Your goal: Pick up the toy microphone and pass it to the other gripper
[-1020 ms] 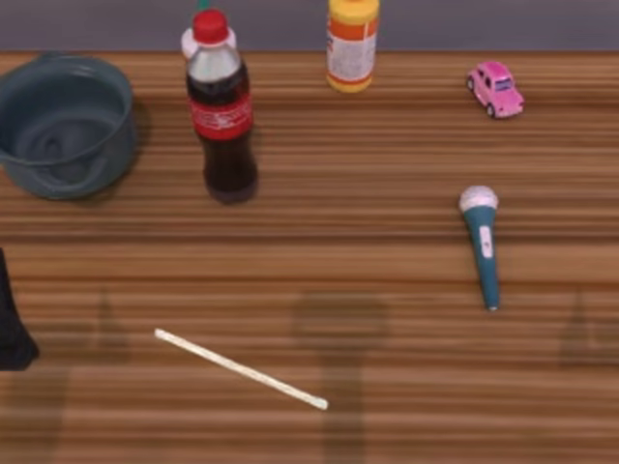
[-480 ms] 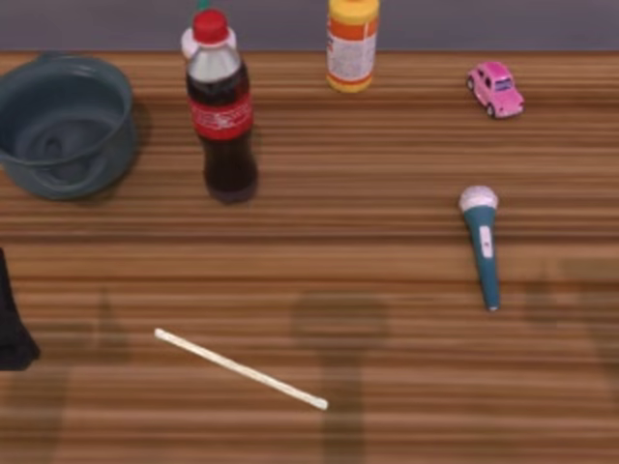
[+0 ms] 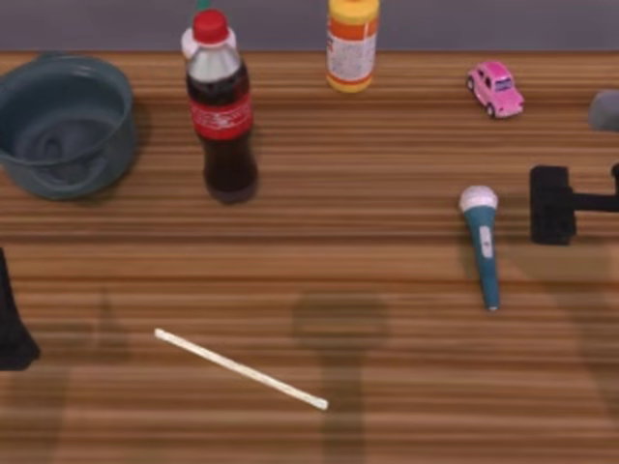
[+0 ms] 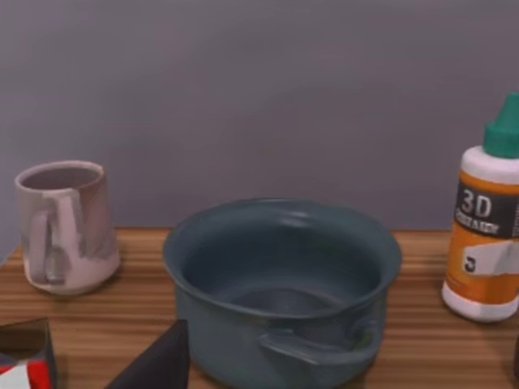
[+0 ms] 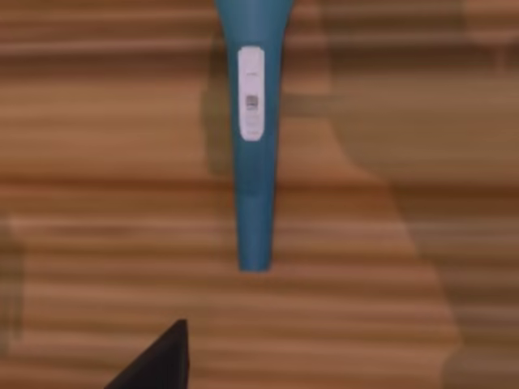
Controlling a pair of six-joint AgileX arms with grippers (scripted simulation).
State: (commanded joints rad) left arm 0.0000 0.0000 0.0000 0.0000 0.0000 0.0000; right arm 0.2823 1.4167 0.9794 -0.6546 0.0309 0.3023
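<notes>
The toy microphone [image 3: 481, 246] lies flat on the wooden table at the right. It has a teal handle and a silvery head pointing to the far side. Its handle and pale button strip fill the right wrist view [image 5: 252, 154]. My right gripper [image 3: 551, 205] hovers just right of the microphone's head, not touching it. It is open, with one black fingertip [image 5: 166, 356] showing short of the handle's end. The other gripper, my left one [image 3: 12, 333], stays parked at the table's left edge. It is open and faces the pot, with a dark fingertip [image 4: 158, 365] in view.
A blue-grey pot [image 3: 63, 126] sits at the far left. A cola bottle [image 3: 221, 116] and an orange-labelled bottle [image 3: 352, 43] stand at the back, and a pink toy car [image 3: 495, 89] at the far right. A thin white stick [image 3: 240, 369] lies near the front. A mug [image 4: 63, 225] stands beside the pot.
My right arm has come into the top view from the right edge and now hovers beside the microphone's head. Its shadow slid left. The microphone and left arm have not moved.
</notes>
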